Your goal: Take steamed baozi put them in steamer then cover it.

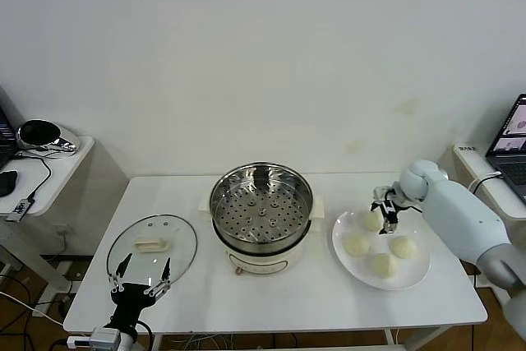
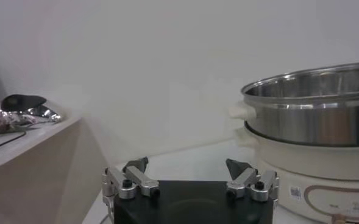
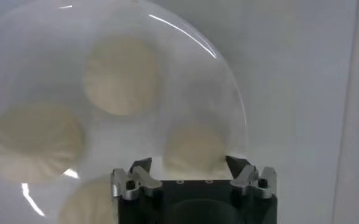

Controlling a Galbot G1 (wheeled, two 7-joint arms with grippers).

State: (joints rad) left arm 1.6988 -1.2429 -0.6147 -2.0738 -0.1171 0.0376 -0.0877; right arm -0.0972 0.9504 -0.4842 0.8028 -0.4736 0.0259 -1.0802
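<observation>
Now the right tool (image 1: 384,211) brackets one baozi (image 3: 194,149) on the plate (image 1: 415,273) — jaws wide, not yet touching.

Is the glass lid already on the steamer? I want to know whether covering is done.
No: in the head view the cover lies flat on the table beside the open steamer, whose perforated tray shows bare.

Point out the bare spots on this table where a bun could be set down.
Bare table runs along the front edge, from the glass lid past the steamer to below the plate. A strip between lid and steamer is free too. The plate is crowded: four baozi, with the right gripper over one.
</observation>
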